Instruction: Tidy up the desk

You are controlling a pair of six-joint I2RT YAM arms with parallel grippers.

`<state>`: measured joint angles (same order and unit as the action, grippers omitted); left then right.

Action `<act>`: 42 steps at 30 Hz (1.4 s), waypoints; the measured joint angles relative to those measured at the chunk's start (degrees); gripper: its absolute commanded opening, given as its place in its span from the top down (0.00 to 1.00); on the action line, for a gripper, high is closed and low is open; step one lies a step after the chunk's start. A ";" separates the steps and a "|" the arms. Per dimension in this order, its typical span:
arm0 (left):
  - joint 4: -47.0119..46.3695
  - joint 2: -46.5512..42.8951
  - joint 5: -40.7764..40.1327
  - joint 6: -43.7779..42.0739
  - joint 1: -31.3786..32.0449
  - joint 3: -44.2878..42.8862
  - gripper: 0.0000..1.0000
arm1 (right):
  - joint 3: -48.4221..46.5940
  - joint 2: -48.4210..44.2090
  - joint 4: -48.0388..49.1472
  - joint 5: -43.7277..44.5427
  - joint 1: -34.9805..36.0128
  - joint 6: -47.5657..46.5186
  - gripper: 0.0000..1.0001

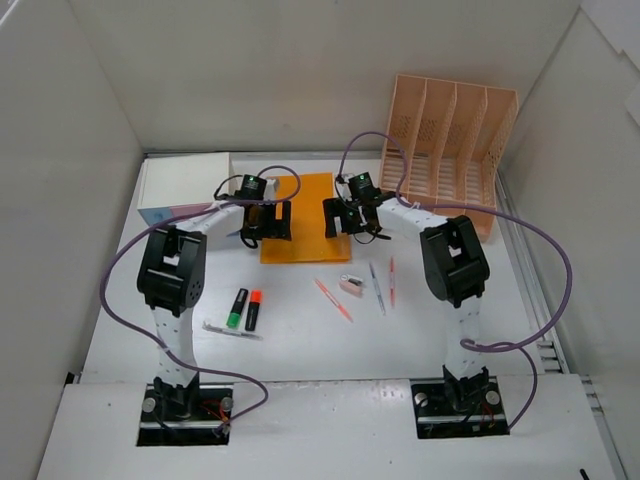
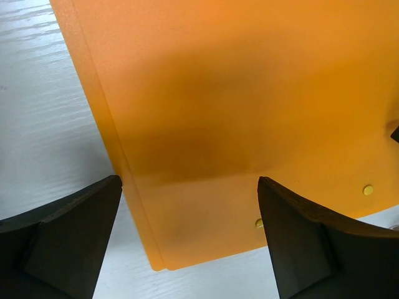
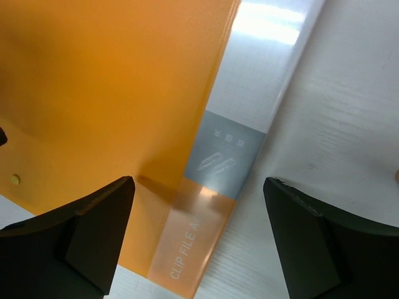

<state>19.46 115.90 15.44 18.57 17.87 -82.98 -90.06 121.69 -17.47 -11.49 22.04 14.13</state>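
The flat orange plastic clip file [image 1: 300, 225] lies thin on the white matte desk [image 1: 310, 345], so the left gripper [image 1: 268, 225] and right gripper [image 1: 338, 218], both spread apart and seemingly straddling opposite edges, could skid it without catching.

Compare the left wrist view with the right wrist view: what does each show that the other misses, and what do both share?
Only the left wrist view: the orange folder's plain, unprinted edge, framed by the open left hand. Only the right wrist view: a grey label and the words CLIP FILE on the folder's spine strip, framed by the open right hand. Both: the folder flat on the white desk, a yellow stud, and nothing gripped.
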 measured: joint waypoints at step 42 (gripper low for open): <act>9.84 5.60 -4.85 -3.58 4.28 -9.57 0.19 | 8.17 -8.61 13.35 -13.11 -2.67 0.44 0.56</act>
<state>29.30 121.49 10.59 14.98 22.15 -92.55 -81.89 113.08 -4.12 -24.60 19.38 14.57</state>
